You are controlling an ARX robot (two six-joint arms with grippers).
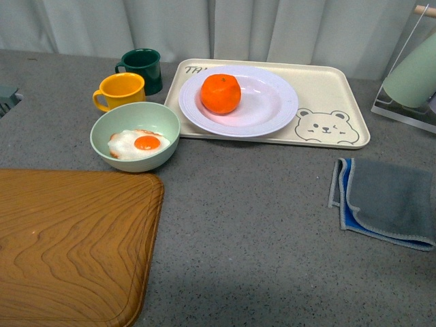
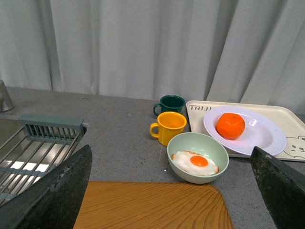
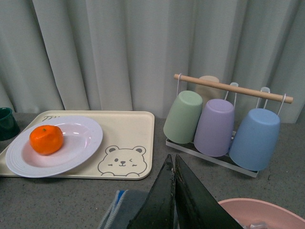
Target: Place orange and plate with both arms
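The orange [image 1: 221, 93] lies on the left part of the white ridged plate [image 1: 272, 109]. The plate sits on the beige bear tray [image 1: 340, 102] at the back of the table. Both also show in the left wrist view, orange [image 2: 230, 125] on plate [image 2: 267, 136], and in the right wrist view, orange [image 3: 46, 139] on plate [image 3: 81, 143]. Neither arm shows in the front view. My left gripper [image 2: 171, 191] is open and empty, above the wooden board, well short of the plate. My right gripper [image 3: 171, 164] is shut and empty, above the grey cloth, apart from the tray.
A pale green bowl [image 1: 109, 133] with a fried egg [image 1: 139, 144] stands left of the tray, with a yellow mug [image 1: 120, 91] and a dark green mug [image 1: 142, 69] behind it. A wooden board [image 1: 68, 238] lies front left, a grey-blue cloth [image 1: 388, 201] right. A cup rack [image 3: 219, 121] and pink bowl [image 3: 267, 214] stand right.
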